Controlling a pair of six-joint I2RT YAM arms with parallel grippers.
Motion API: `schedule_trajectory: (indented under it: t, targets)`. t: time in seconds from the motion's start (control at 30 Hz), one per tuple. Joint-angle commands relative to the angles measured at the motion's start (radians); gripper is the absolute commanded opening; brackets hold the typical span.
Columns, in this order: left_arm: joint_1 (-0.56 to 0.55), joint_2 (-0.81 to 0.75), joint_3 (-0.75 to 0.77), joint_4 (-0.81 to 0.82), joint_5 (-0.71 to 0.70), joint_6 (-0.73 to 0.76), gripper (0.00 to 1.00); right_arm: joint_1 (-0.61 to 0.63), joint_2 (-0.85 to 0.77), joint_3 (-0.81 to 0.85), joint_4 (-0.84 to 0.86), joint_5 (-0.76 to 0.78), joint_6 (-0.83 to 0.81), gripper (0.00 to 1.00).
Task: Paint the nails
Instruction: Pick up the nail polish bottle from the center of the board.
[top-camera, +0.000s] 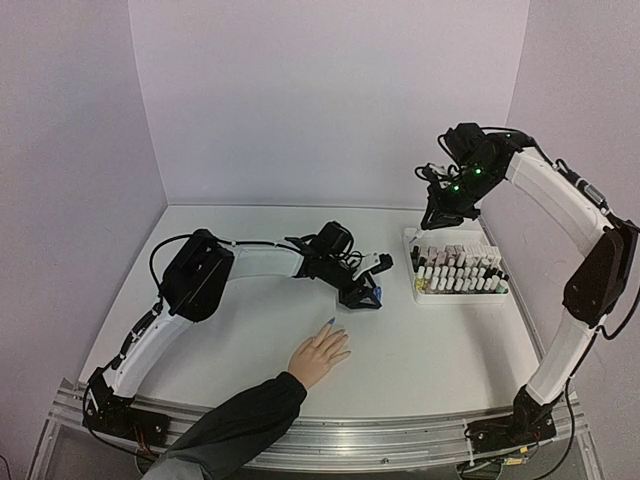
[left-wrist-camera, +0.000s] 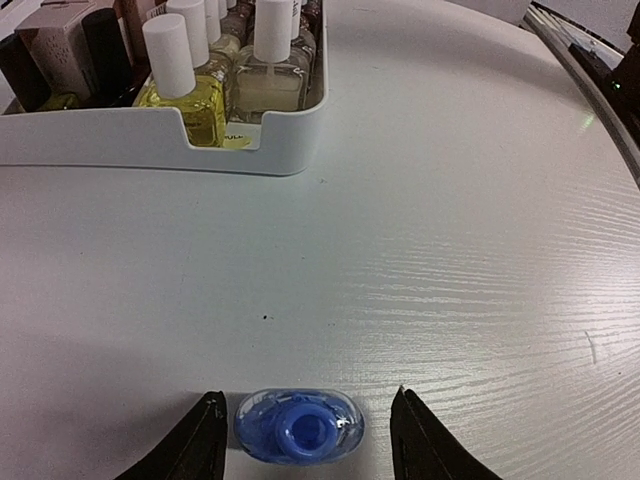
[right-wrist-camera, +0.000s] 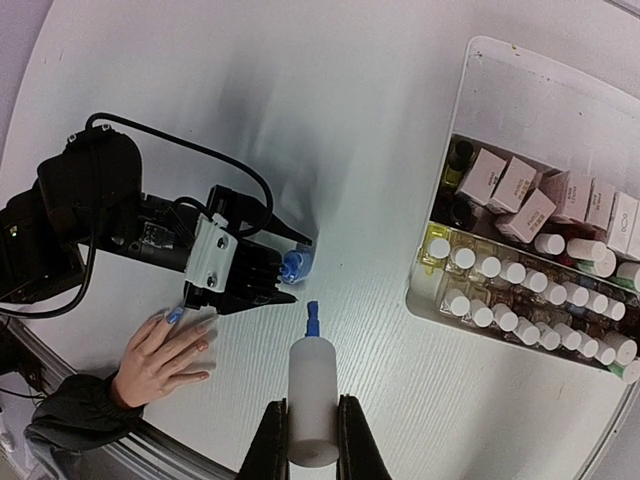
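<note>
A light-skinned hand (top-camera: 320, 356) with a dark sleeve lies palm down on the table. One nail (right-wrist-camera: 174, 315) is painted blue, the other nails (right-wrist-camera: 210, 347) are bare pink. An open blue polish bottle (left-wrist-camera: 299, 426) stands on the table between the jaws of my left gripper (left-wrist-camera: 304, 432), which are open and apart from the glass; the bottle also shows from above (top-camera: 368, 296). My right gripper (right-wrist-camera: 312, 432) is shut on the white cap of a polish brush (right-wrist-camera: 313, 402) with a blue tip, held high over the tray (top-camera: 447, 206).
A white tray (top-camera: 458, 295) with several polish bottles and small boxes stands at the right; it also shows in the left wrist view (left-wrist-camera: 150, 150) and the right wrist view (right-wrist-camera: 470, 70). My left arm (top-camera: 250, 262) stretches across the table's middle.
</note>
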Motion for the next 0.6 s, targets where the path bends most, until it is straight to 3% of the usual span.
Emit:
schedule_trajectory:
  t: [0.0, 0.57]
  targets:
    - [0.006, 0.012, 0.044, 0.001, -0.006, -0.006, 0.55, -0.002, -0.005, 0.040, 0.011, -0.022, -0.018, 0.00]
    - [-0.003, 0.032, 0.063, 0.005, -0.058, -0.009, 0.48, -0.002, 0.017, 0.049, 0.011, -0.031, -0.023, 0.00]
